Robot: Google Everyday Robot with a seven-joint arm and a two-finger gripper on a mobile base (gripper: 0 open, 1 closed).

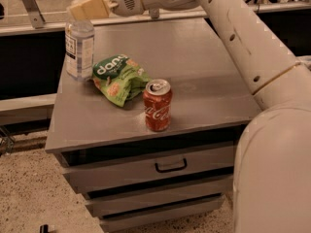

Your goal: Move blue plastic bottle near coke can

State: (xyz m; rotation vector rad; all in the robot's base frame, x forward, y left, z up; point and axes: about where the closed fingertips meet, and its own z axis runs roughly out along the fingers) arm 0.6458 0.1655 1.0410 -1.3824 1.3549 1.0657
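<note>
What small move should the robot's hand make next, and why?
Probably lift the blue plastic bottle straight up: the hand is shut at its cap, and the bottle is apart from the coke can, a green bag between them.

Warm, dim light falls brightest on the gripper [90, 6] jaws at top left, with soft shadows on the table [204, 72].

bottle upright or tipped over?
Upright. The blue plastic bottle is held just above the table, beside the green snack bag; the hand is right over its top.
</note>
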